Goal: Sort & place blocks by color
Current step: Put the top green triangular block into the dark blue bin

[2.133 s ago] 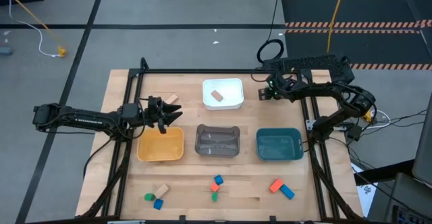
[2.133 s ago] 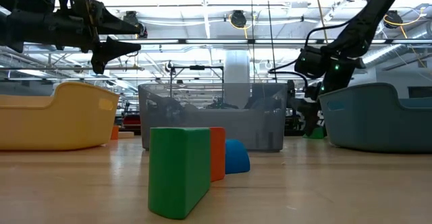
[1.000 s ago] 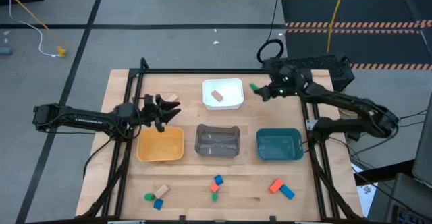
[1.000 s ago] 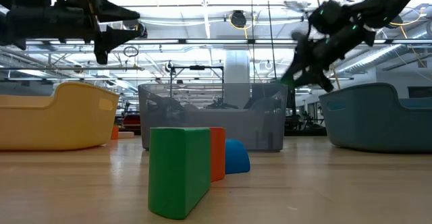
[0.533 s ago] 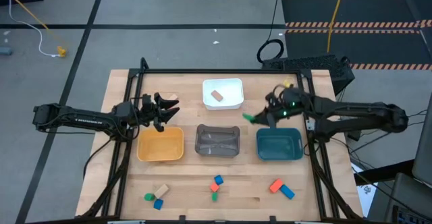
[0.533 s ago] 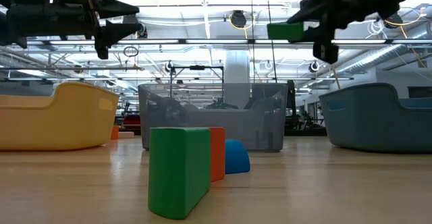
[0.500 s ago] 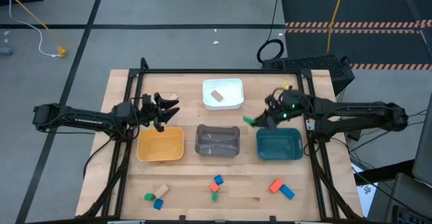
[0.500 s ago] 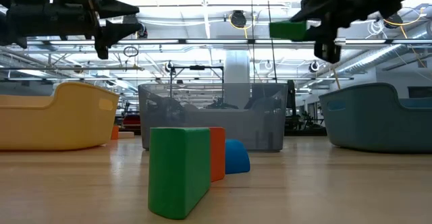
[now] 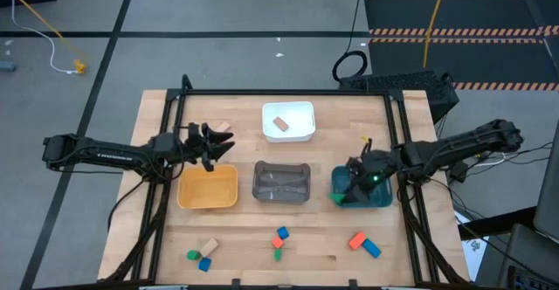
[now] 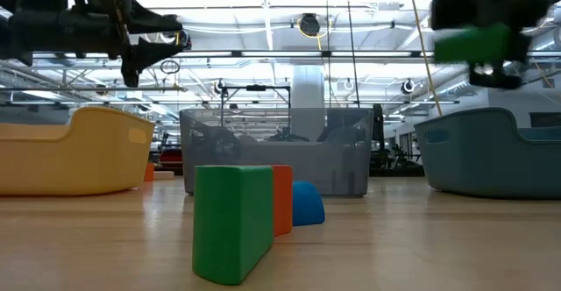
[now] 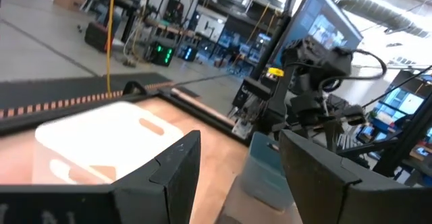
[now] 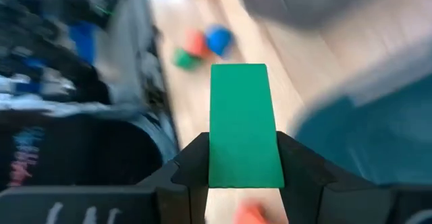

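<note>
My right gripper point(image 9: 347, 191) hangs over the left near part of the teal tray point(image 9: 376, 178), shut on a green cuboid block point(image 9: 336, 198). That block shows high up in the low view point(image 10: 473, 44). My left gripper point(image 9: 223, 144) hovers open above the far edge of the yellow tray point(image 9: 208, 189). One tan block point(image 9: 280, 124) lies in the white tray point(image 9: 288, 135) and another point(image 9: 222, 127) rests on the table beside the left gripper. Near the table's front edge lie three clusters of red, blue, green and tan blocks point(image 9: 279, 242). My right gripper pinches the green block between its two fingers point(image 12: 192, 160), which sit on its two long sides point(image 12: 246, 163). The block's far end sticks out forward past the fingertips. It is lifted clear, lying roughly level above the teal tray.
A grey tray point(image 9: 281, 182) stands between the yellow and teal trays. Block clusters lie at front left point(image 9: 201, 253), front centre and front right point(image 9: 365, 243). A black frame rail point(image 9: 284, 92) runs along the table's far edge. Bare wood lies between the trays and the front clusters.
My right gripper has carried the green block from the table's far right area, beside the white tray, toward the near edge. It now hangs over the teal tray, still shut on the block. My left gripper has stayed almost where it was.
</note>
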